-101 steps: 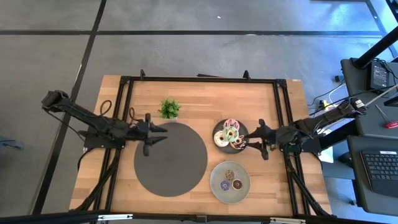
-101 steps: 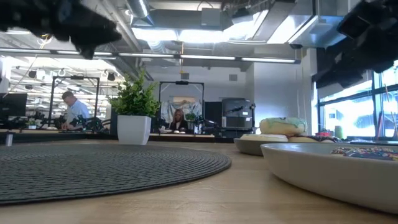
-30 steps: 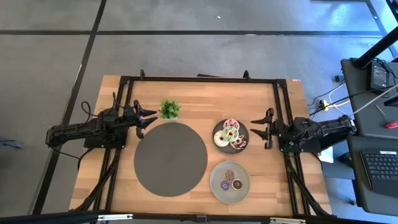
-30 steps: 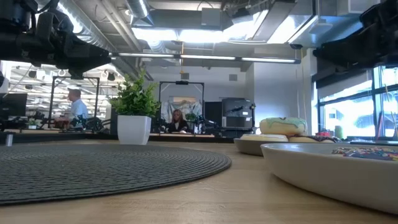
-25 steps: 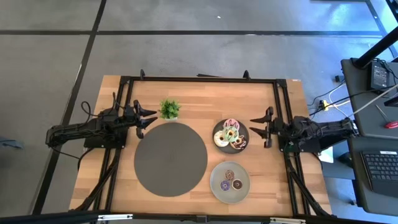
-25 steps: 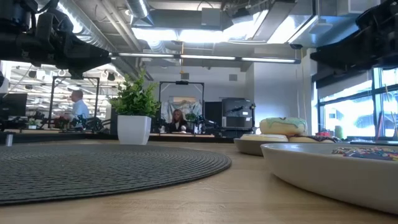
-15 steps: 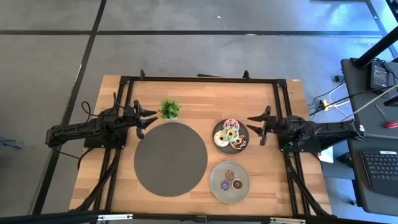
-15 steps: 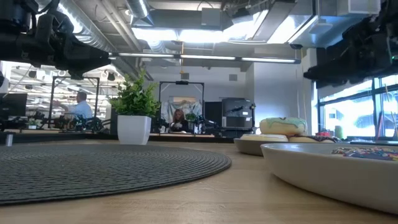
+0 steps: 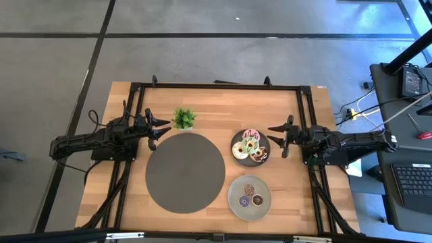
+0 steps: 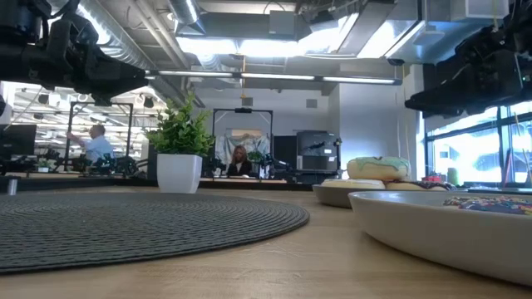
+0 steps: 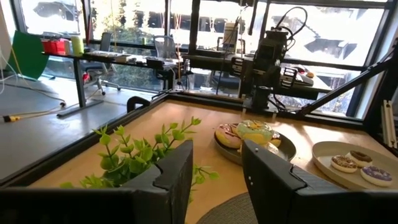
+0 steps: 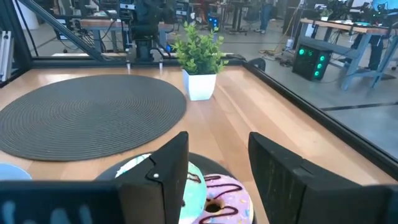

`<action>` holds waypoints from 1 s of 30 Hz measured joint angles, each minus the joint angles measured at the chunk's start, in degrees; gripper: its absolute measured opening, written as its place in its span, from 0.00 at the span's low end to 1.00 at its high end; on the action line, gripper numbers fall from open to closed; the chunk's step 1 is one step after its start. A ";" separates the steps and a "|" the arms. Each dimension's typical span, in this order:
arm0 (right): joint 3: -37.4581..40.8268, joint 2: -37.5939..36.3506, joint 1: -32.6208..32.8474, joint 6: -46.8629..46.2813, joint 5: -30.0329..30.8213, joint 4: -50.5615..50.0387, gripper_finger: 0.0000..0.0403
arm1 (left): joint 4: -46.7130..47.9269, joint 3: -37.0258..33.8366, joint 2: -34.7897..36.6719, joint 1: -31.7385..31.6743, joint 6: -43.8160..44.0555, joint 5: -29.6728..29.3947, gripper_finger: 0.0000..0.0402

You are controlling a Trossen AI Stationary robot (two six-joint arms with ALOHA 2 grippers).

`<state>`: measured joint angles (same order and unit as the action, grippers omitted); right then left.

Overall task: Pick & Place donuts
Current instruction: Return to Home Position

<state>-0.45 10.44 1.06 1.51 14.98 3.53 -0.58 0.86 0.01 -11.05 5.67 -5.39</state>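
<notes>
Over at the left of the overhead frame, the left gripper (image 9: pixel 160 130) sits just beside the little plant (image 9: pixel 183 118), at the upper-left edge of the round mat (image 9: pixel 184 172). Its fingers are parted a fair way with nothing between them (its wrist cam shows a clear gap).

Right of centre, the bigger donuts (image 9: pixel 251 144) are piled on the dark plate (image 9: pixel 250 165), and three mini donuts (image 9: pixel 249 189) lie on the grey plate (image 9: pixel 233 191) lower down. I can't see any on the bare table, so the sorting looks done.

The right gripper (image 9: pixel 277 138) hangs at the dark plate's right rim, also open and empty — its wrist cam looks right over a pink donut (image 12: pixel 227 186).

For parking the arms, I'd lift that one first and only then pull back, so a finger doesn't clip the pile — the left just needs to steer clear of the plant.
</notes>
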 joint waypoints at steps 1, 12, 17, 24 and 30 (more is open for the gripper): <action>0.00 -0.32 0.00 0.03 -0.02 0.01 0.42 | 0.00 0.00 0.00 0.00 -0.31 0.00 0.33; 0.00 -9.78 0.00 3.02 0.00 0.05 0.42 | 0.00 0.00 0.00 0.00 -0.48 -0.01 0.33; -0.03 -10.33 -0.09 3.51 0.96 0.01 0.42 | 0.02 0.00 0.00 0.00 -0.48 -0.04 0.33; -0.02 -10.32 -0.52 3.70 0.95 0.03 0.42 | 0.00 0.00 0.00 0.00 -0.48 -0.04 0.34; -0.02 -10.17 -0.52 3.66 0.92 0.04 0.42 | 0.00 0.00 0.00 0.00 -0.48 -0.04 0.33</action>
<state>-0.47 0.27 0.54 5.17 15.90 3.57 -0.58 0.86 0.01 -11.05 5.19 -5.43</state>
